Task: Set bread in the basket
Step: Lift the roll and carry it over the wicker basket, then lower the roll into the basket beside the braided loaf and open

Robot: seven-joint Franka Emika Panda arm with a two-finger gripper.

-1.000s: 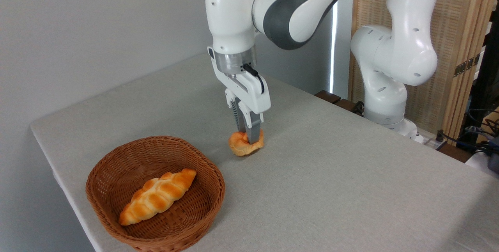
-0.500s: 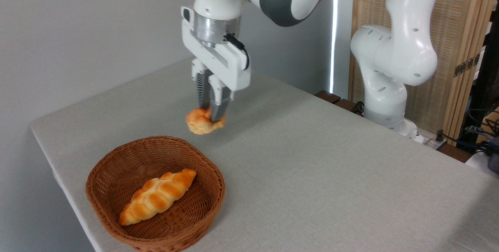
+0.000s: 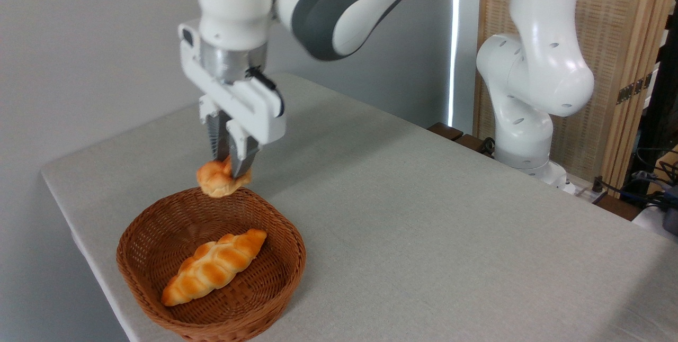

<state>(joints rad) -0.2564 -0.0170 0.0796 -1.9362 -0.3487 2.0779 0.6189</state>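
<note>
**Bun carried to basket's far rim**

Gripper (image 3: 231, 168) clamped on the bread (image 3: 216, 182), held clear of the table (image 3: 424, 236). A second ago the bun sat on the cloth toward 3 o'clock of the basket (image 3: 286, 273); now it hangs at about 12 o'clock of the rim. Braided loaf (image 3: 214, 266) occupies the middle. Transport nearly done; judged next: move inward a little, then release.

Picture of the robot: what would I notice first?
Probably the big white arm reaching in from the right, its gripper shut on a little orange bun in the air at the far rim of the basket. A long braided loaf already lies inside.
</note>
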